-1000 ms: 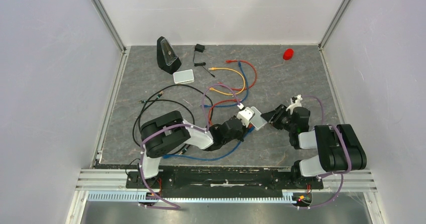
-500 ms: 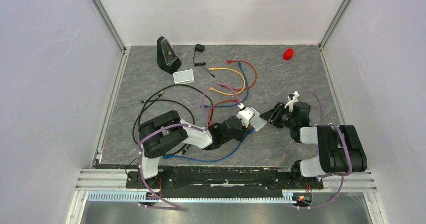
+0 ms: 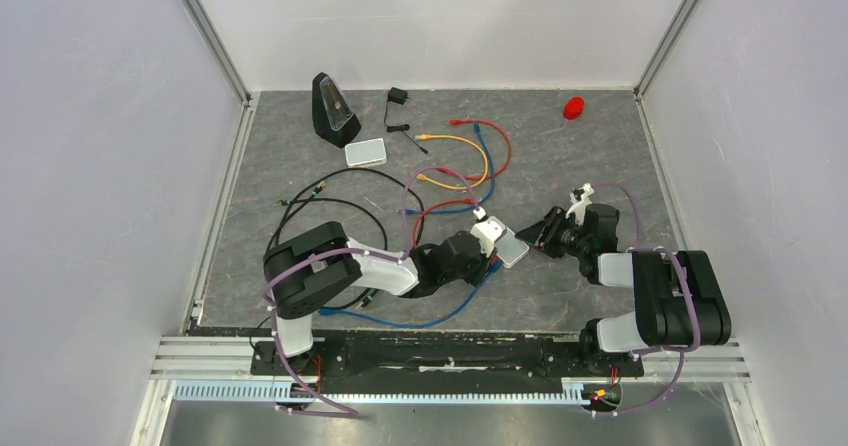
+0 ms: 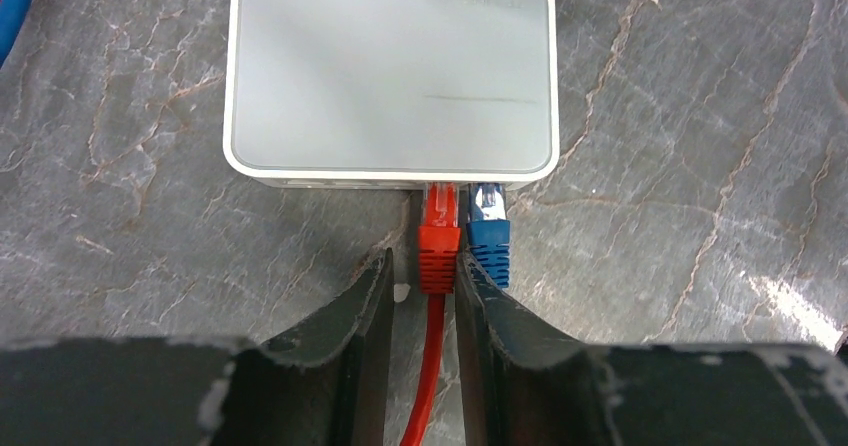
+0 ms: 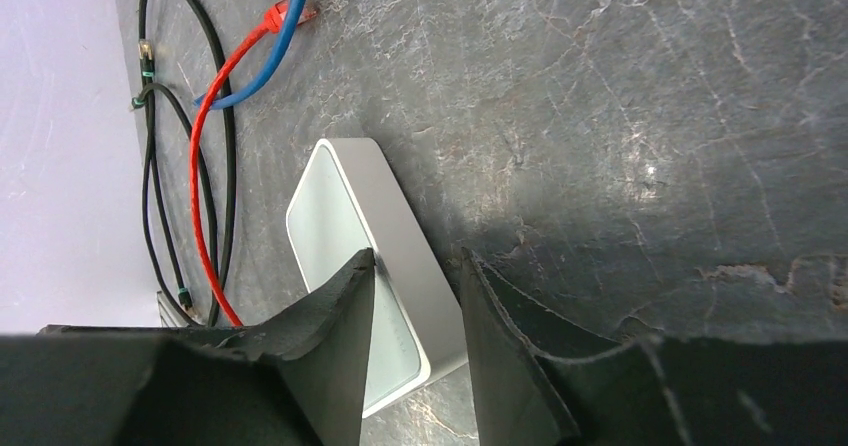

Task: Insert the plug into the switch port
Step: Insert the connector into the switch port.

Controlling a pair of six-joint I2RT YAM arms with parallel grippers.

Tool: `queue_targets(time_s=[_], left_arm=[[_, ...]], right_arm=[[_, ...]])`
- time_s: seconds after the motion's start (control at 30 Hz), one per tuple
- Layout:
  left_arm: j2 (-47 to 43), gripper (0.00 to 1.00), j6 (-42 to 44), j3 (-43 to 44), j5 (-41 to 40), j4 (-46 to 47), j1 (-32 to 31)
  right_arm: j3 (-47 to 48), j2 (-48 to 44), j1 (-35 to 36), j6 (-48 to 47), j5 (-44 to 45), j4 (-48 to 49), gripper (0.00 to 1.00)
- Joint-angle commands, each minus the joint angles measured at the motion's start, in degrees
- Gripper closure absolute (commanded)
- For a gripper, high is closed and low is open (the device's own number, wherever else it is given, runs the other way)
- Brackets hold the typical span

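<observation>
Filling switch port [image 4: 438, 185], left-wrist view only: plug [image 4: 438, 238]

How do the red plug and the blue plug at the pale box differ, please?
The red plug lies inside the open left pincer, with a gap on one side; the blue plug sits just outside it. The red plug's cable shows between the fingers; the blue plug's is hidden behind one. Both meet the box's near edge, side by side.

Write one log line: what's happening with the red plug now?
red plug: in switch port | left jaws: open | right jaws: gripping switch
</observation>
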Motion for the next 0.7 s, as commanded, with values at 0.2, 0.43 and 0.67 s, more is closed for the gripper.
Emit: queue_targets(time_s=[0.2,0.43,0.67], left_arm=[[-1.2,0.7,2.7,-0.3,2.4,-10.8,-0.3],[0.4,0.89,2.0,0.0,2.7,-10.4,-0.3],[2.4,0.98,1.6,0.1,3.6,-9.3,-0.3]], right_arm=[[-1.8,0.3,-0.5,-2.4,2.1,-7.5,0.61],[-1.5,0.9,-0.5,-4.4,-0.5,-6.6,0.61],[3.9,3.3,-0.5,-9.9,-6.0,-10.3,0.56]])
